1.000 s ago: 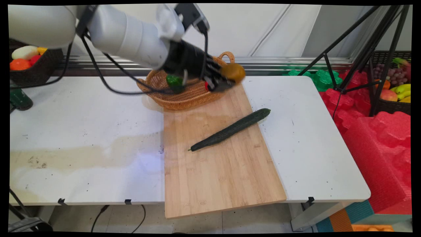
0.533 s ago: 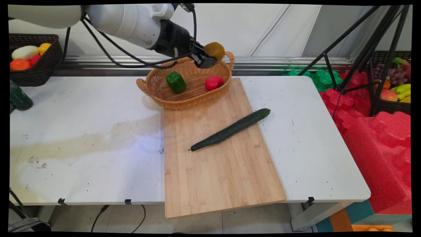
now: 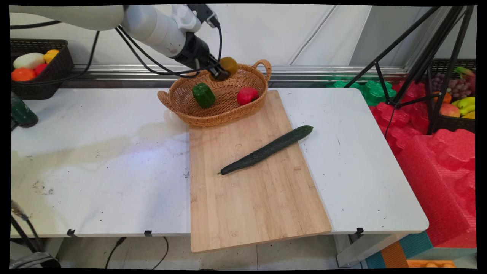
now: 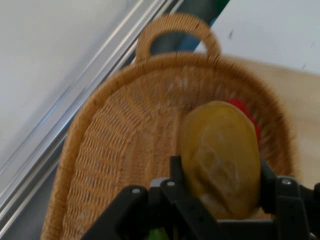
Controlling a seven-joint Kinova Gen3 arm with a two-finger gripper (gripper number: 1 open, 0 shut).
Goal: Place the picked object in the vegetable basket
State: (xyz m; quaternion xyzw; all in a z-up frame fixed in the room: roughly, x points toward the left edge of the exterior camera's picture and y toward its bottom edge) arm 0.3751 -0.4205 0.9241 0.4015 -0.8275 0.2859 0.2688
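Gripping a potato (image 4: 220,160), the claw (image 3: 220,71) half-hides the apple (image 4: 243,111).

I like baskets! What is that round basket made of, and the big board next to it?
The basket looks like woven wicker or rattan: tan strands criss-cross in rows, with looped handles. The board looks like wood, maybe bamboo: pale strips with grain lines and a smooth, matte top. The gripper holds a yellowish potato over the basket.

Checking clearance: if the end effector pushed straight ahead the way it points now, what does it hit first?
Probably the wicker basket floor; the end effector, shut on a yellow-brown fruit, aims into it. Depth unclear.
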